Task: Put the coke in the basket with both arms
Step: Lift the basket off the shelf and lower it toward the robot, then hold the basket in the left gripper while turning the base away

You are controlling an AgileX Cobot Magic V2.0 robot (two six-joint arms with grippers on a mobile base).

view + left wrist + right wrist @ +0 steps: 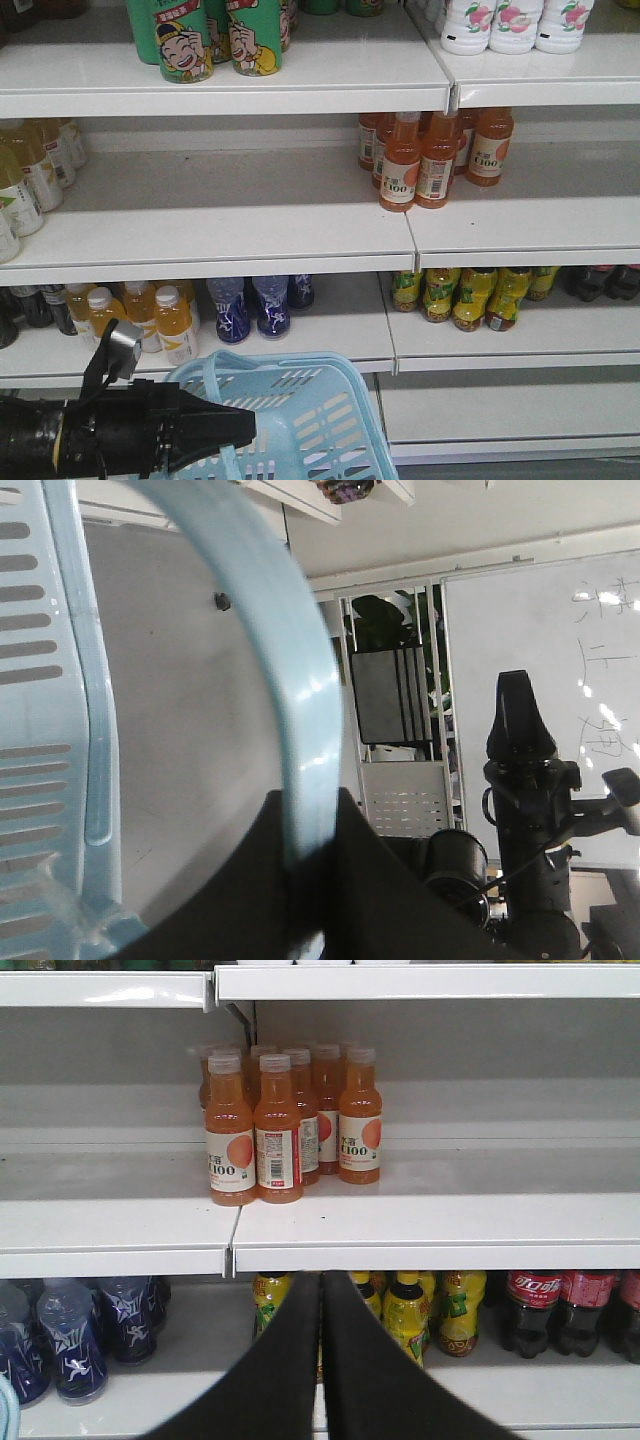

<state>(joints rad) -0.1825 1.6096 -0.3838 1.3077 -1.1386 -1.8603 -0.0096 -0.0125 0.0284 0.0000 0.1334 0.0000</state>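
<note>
The light blue basket (330,420) hangs at the bottom centre of the front view, below the lowest shelf. My left gripper (250,428) reaches in from the left and is shut on one of its thin swing handles. In the left wrist view that handle (300,700) arcs down between the two black fingers of the left gripper (308,800), and the basket's slotted wall (40,680) fills the left edge. My right gripper (321,1278) is shut with nothing in it, facing the shelf at the height of the yellow bottles. The coke is at the lower right of the right wrist view.
White shelves (210,250) carry orange juice bottles (430,160), green cans (205,40), white bottles (515,25), blue bottles (250,308) and yellow bottles (470,295). Dark cola bottles with red labels (545,1310) stand at the lower right of the right wrist view.
</note>
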